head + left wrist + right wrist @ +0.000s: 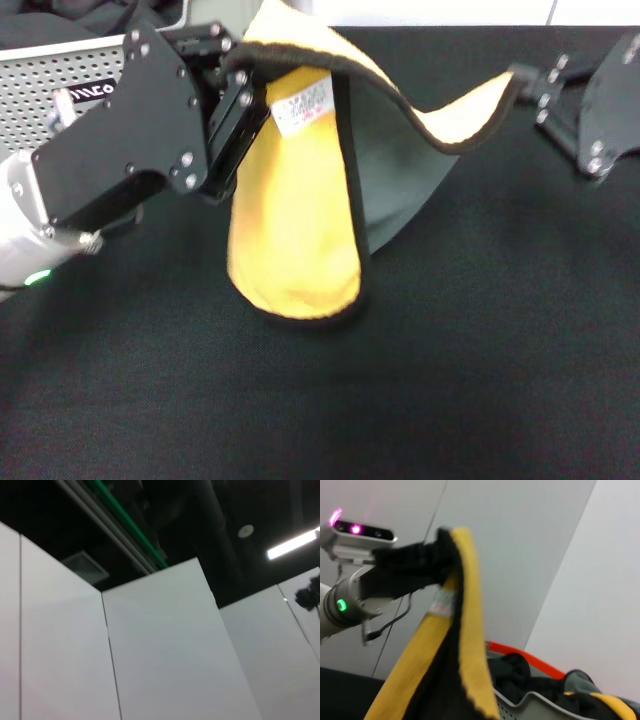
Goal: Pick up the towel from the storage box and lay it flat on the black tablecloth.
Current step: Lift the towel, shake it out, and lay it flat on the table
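Towel (295,220) hangs in the air over the tablecloth (420,380), yellow side toward you, its lower fold drooping close to the cloth. Your left gripper (228,75) is clamped on one top corner; the right gripper (528,85) pinches the opposite edge, and the span between them sags. Behind the left arm sits the box (60,85). If you lower now, the doubled-over flap will likely land folded instead of flat. Spread the arms too hard and the thin right-hand pinch could slip off the trim.
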Controlling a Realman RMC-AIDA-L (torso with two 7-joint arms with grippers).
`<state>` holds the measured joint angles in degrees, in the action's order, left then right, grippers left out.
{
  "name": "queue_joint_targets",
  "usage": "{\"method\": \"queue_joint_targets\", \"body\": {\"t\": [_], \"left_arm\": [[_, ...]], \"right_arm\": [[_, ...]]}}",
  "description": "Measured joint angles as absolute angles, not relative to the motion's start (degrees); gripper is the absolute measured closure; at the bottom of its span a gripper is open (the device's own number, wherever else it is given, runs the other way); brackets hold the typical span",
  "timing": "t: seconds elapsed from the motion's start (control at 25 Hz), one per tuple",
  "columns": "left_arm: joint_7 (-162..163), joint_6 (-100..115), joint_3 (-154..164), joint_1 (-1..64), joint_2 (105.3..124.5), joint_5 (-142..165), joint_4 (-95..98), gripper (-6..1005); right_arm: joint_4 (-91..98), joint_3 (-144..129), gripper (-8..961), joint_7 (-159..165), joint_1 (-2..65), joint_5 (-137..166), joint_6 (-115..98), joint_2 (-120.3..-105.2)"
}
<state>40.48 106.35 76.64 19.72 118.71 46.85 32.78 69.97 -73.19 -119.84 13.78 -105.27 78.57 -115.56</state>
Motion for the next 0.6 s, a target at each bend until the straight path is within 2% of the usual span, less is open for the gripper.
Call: {"method": "queue_joint_targets", "body": {"t": [0.32,0.6], "left_arm": [[50.4,110.0,76.5,15.2,115.92,48.4,32.6,966],[53.4,112.2,76.5,11.4,114.97,49.7,32.5,967]], "right_arm": [[97.8,-73.2,945,-100.3,5.7,-99.4,76.7,-115.45],[111.8,-73.6,944,-93.3,-1.5,-98.6,78.8,-115.39]]}}
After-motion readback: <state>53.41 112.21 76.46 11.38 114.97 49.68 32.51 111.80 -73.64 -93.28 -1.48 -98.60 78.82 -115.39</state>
